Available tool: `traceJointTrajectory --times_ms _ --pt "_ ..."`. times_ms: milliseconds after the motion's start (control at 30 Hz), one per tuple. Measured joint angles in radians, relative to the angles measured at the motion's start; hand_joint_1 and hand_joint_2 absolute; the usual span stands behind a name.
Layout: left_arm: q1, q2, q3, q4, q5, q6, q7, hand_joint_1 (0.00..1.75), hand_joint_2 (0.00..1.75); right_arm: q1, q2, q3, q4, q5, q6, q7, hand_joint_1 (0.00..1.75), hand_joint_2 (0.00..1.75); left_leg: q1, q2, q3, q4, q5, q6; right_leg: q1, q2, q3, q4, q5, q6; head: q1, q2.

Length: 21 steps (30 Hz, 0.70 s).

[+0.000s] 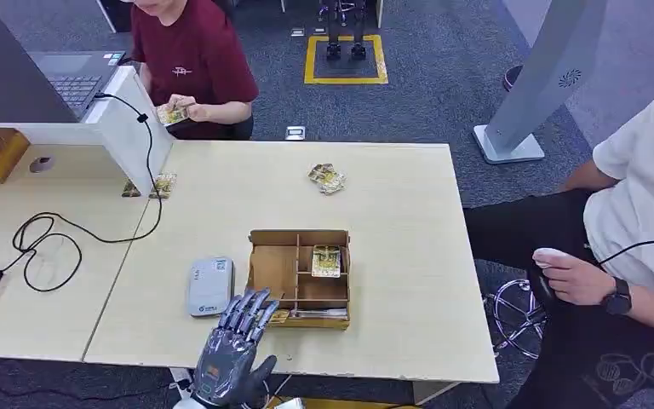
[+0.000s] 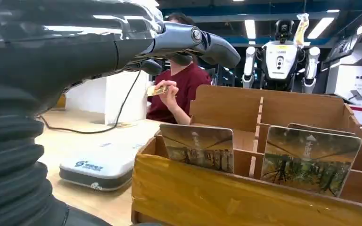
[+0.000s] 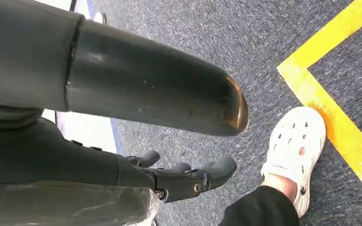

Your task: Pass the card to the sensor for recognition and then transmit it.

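Left hand (image 1: 232, 345) empty, fingers spread, hovering at near edge of wooden box (image 1: 266, 264) beside sensor (image 1: 210, 286); right hand (image 3: 169, 174) loosely open, empty.

worktop (image 1: 392, 196): we see pale beige wood grain
wooden box (image 1: 299, 278): brown, on the worktop; its cards (image 2: 310, 160) carry green and gold landscape prints
sensor (image 1: 210, 286): light grey with a blue logo, just left of the wooden box
left hand (image 1: 232, 349): we note dark grey, glossy fingers
floor (image 1: 443, 77): grey-blue carpet beyond the worktop, with a yellow square outline
person's shirt (image 1: 196, 55): maroon
shoe (image 3: 294, 150): white, perforated
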Motion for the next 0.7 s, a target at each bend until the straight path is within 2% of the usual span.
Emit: traceJointTrajectory --times_ms 267,700 --pt "-0.014 -0.019 0.0 0.022 0.037 0.0 -0.029 0.0 1.75 0.0 0.0 0.003 0.0 0.002 0.002 0.003 0.0 0.0 0.0 0.0 0.0 0.0 0.0 0.0 0.0 0.0 0.0 0.0 0.0 0.0 0.0 0.0" --pt "-0.044 -0.041 0.011 0.051 0.051 0.0 -0.028 0.0 1.75 0.0 0.0 0.011 0.0 0.002 0.003 0.006 0.0 0.0 0.0 0.0 0.0 0.0 0.0 0.0 0.0 0.0 0.0 0.0 0.0 0.0 0.0 0.0"
